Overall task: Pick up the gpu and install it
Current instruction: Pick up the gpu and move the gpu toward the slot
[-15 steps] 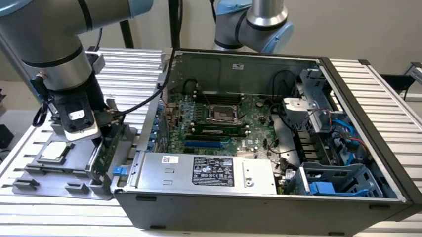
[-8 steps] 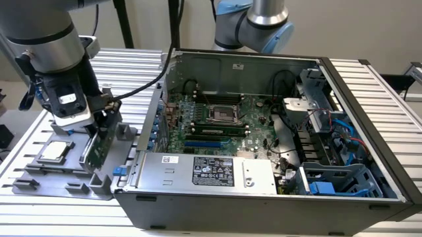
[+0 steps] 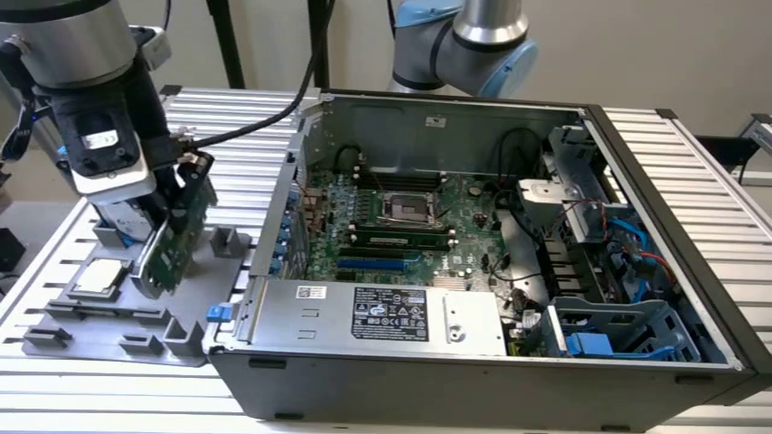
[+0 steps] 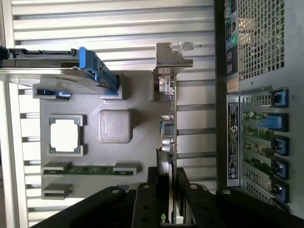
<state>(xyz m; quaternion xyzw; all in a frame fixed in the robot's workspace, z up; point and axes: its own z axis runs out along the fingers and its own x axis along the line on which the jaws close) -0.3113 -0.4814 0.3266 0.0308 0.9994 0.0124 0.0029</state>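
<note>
Soft, even light fills the exterior view, with no hard shadows; the ribbed table (image 3: 706, 181) reads pale and bright, while the inside of the computer case (image 3: 447, 122) sits in mild shade; the power supply cover (image 3: 302, 316) carries a faint sheen; in the wrist view the table slats wash towards white; the processor chip (image 4: 64, 135) glares blank; the gripper (image 4: 167, 192) is nearly a black silhouette; the grey tray (image 4: 142, 90) is evenly lit.
</note>
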